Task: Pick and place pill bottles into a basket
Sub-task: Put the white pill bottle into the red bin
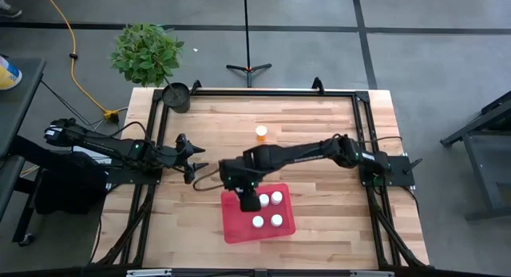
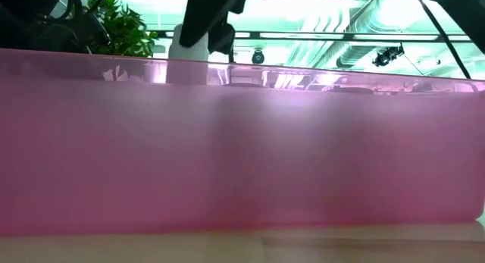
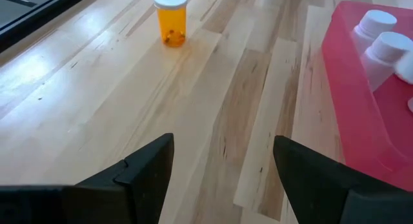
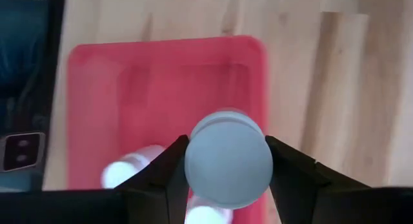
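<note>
The red basket (image 1: 257,229) lies on the wooden table near its front edge, and white-capped pill bottles (image 1: 276,220) stand upright in it. My right gripper (image 1: 247,195) hangs over the basket's far left part, shut on a pale pill bottle (image 4: 226,162) with a white cap. One amber-orange pill bottle (image 1: 261,132) stands alone on the table farther back, also seen in the left wrist view (image 3: 171,19). My left gripper (image 3: 222,166) waits open to the basket's left, a little above the table, with nothing between its fingers. My right gripper pinches the pale bottle between its two fingers, one on each side at the level of the white cap (image 4: 193,166). The fingers come from above, slanting down. The bottle (image 2: 186,54) hangs upright below them, lifted clear above the basket's rim.
A small black pot (image 1: 176,96) with a green plant (image 1: 147,53) behind it stands at the table's far left corner. A black frame (image 1: 263,92) runs around the table's edges. Bare wood lies between the lone orange bottle and the basket.
</note>
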Controlling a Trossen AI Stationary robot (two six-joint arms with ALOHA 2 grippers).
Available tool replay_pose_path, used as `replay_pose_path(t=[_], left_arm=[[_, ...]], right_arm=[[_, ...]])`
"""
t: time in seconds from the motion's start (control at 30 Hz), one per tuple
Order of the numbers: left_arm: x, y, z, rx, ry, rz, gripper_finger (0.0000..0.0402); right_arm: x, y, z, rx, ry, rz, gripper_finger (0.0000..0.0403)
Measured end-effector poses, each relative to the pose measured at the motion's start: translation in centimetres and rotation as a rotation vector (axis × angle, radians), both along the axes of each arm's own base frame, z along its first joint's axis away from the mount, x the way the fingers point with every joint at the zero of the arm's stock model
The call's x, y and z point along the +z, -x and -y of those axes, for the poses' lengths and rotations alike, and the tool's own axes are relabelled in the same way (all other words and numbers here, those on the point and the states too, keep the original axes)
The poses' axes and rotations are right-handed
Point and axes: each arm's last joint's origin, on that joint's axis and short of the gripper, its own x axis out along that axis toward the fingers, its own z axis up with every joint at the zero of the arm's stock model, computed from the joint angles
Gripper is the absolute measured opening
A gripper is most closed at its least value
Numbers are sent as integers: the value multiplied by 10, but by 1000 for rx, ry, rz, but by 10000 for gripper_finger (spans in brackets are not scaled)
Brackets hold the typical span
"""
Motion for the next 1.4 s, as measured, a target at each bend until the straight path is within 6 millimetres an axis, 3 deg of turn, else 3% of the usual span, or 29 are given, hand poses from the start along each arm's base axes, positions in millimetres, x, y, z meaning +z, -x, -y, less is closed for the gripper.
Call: replay_pose_path(t=[0.5,0.7,1.0,1.4], left_arm=[[0,0,0,1,-1,-3,298],[0,0,0,1,-1,-3,298],[0,0,0,-6,5,-2,298],[-1,0,0,-6,7,-4,298]], right_arm=[[1,3,-64,10,-24,96,160],[-10,-1,-83,17,15,137,160],[-48,-12,-87,16,43,79,159],[-59,-10,-83,-21,44,-1,159]])
